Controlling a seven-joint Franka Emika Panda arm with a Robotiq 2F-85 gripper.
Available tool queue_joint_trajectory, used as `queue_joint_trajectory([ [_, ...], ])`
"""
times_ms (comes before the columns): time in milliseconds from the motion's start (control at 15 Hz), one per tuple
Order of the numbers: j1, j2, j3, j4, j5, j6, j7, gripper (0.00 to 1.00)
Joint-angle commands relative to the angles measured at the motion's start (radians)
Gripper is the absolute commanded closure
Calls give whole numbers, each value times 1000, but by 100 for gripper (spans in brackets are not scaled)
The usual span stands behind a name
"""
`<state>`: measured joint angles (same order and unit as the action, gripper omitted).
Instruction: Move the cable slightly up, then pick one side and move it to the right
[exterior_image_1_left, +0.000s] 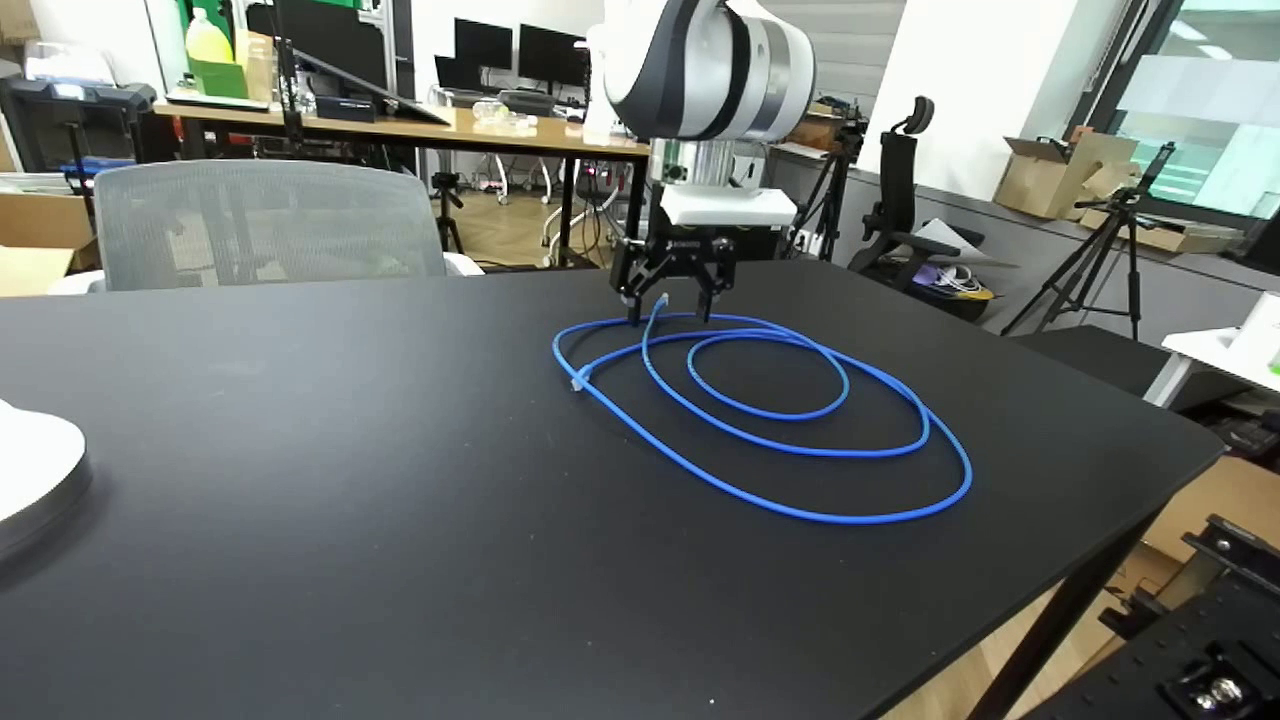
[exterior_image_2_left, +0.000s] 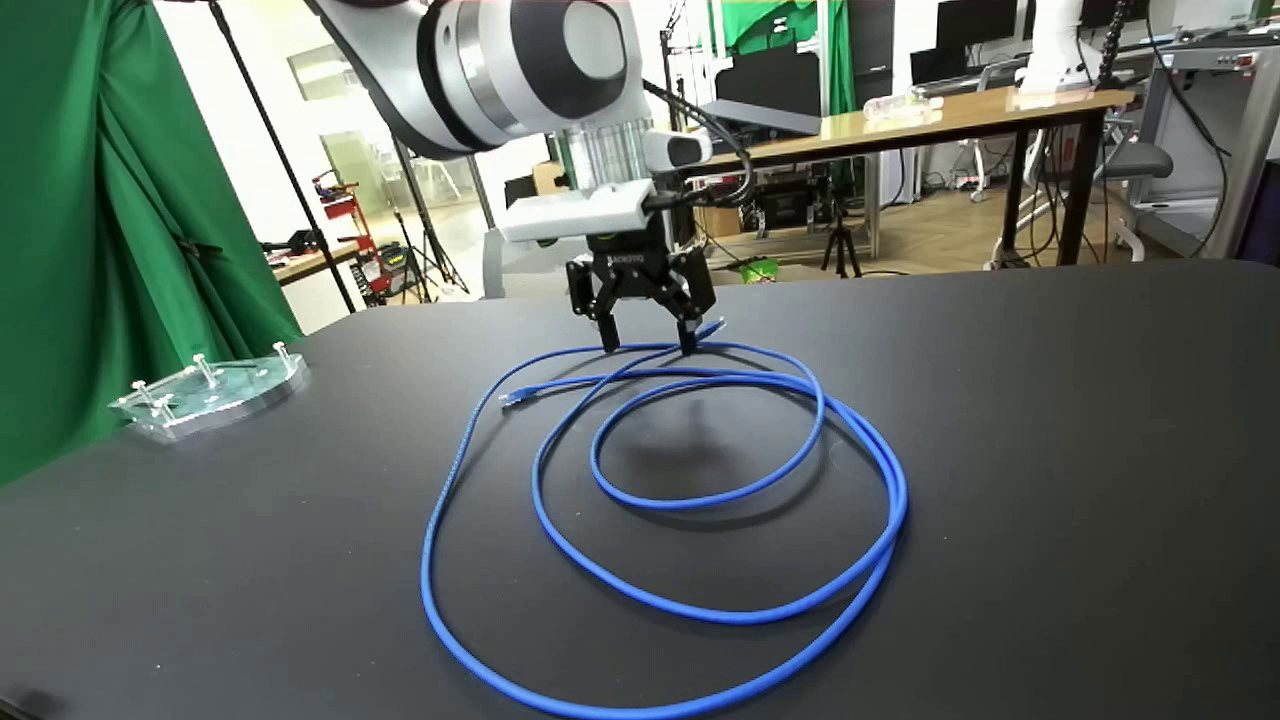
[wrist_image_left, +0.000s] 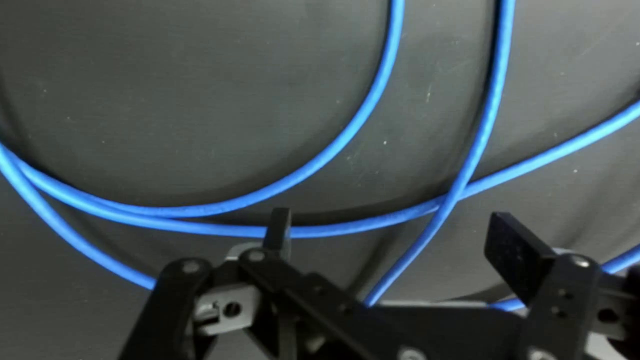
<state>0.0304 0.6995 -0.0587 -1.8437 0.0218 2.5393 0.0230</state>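
The bright blue cable (exterior_image_1_left: 845, 518) lies in loose overlapping loops on the black table, and also shows in an exterior view (exterior_image_2_left: 740, 617). One plug end (exterior_image_1_left: 662, 299) sticks up near the fingers; the other plug end (exterior_image_2_left: 517, 397) lies by the crossing strands. My gripper (exterior_image_1_left: 670, 314) is open, pointing down over the far part of the loops, also seen in an exterior view (exterior_image_2_left: 649, 347). In the wrist view, two crossing cable strands (wrist_image_left: 452, 195) pass between the open fingers (wrist_image_left: 392, 222) with nothing gripped. The gripper body hides the strand's end there.
The black table (exterior_image_1_left: 300, 500) has its edge at the right in an exterior view. A white round object (exterior_image_1_left: 40, 470) sits at its left. A clear plate with upright bolts (exterior_image_2_left: 210, 395) lies near a green curtain (exterior_image_2_left: 90, 220). A mesh chair (exterior_image_1_left: 270, 225) stands behind the table.
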Motion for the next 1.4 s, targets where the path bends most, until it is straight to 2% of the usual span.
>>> queue_joint_trajectory([
  [0,-5,65,3,89,-4,-33,42,0],
  [133,-5,88,4,115,-4,-35,41,27],
  [800,6,104,-5,160,-19,-25,41,96],
  [933,9,97,-8,157,-22,-22,44,100],
  [1333,33,38,-35,100,-45,20,63,98],
])
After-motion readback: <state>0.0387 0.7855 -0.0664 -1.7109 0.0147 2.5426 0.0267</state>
